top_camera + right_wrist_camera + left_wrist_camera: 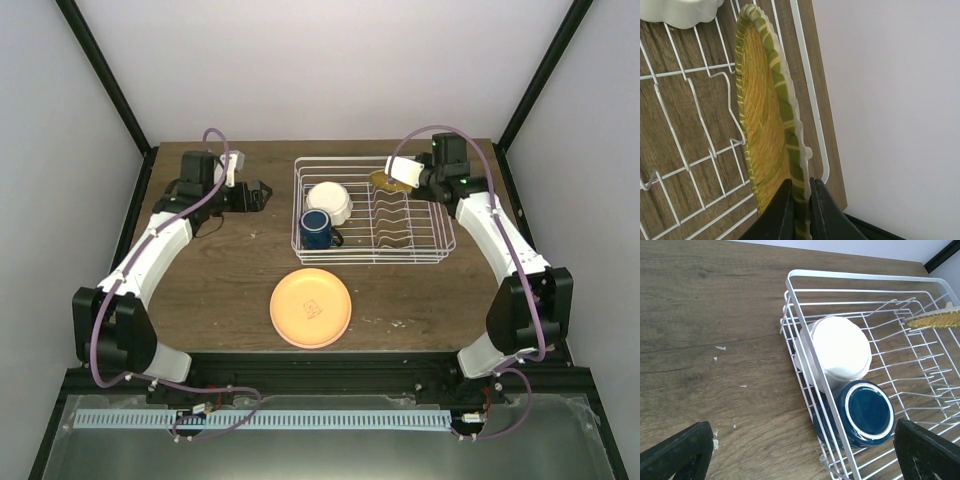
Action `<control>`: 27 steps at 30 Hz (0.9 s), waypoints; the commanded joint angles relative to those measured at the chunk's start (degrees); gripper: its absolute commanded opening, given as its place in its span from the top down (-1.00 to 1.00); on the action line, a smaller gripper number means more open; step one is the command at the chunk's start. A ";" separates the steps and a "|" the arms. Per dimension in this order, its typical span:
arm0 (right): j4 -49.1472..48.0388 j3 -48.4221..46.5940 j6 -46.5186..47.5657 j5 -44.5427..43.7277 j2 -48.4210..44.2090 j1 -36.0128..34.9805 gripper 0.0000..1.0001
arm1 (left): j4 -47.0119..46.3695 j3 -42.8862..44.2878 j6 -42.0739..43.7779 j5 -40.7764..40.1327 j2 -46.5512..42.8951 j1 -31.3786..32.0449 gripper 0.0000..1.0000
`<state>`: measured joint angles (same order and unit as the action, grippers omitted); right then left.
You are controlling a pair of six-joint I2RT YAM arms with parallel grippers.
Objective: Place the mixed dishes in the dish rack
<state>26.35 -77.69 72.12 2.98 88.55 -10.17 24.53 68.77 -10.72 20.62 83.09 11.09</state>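
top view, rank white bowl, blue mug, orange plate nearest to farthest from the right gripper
1. white bowl: left end of the dish rack, nearest the right gripper.
2. blue mug: just in front of the bowl, in the rack's near left corner.
3. orange plate: flat on the table, outside the rack, toward the arm bases.

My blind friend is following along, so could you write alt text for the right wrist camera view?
The right gripper pinches the rim of a round yellow plate with a green woven-look edge, held on edge over the white wire dish rack. A white scallop-edged bowl peeks in top left.
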 commanded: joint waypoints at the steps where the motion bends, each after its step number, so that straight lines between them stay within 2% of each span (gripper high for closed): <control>1: -3.80 0.26 0.61 1.53 0.28 -0.56 0.99 | -1.37 0.35 -0.22 -0.07 0.70 -0.49 -1.00; 17: -8.25 2.50 0.75 0.95 5.55 -3.13 0.98 | -0.97 0.27 -0.55 0.11 1.72 -0.74 -1.00; 20: -9.53 3.83 1.04 -0.76 5.24 -3.11 0.91 | -0.52 -0.20 -0.56 0.69 1.73 -0.72 -1.00; 22: -10.01 4.56 0.90 -1.25 4.91 -3.10 0.74 | -0.39 -0.84 -0.64 1.06 1.66 -0.77 -0.99; 27: -10.08 4.86 -0.90 -1.85 3.40 -3.32 0.05 | -0.07 -1.62 -0.57 1.33 1.46 -0.75 -1.00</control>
<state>17.91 -72.90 72.53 1.91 94.54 -12.82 24.67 67.99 -11.16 20.99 84.23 10.74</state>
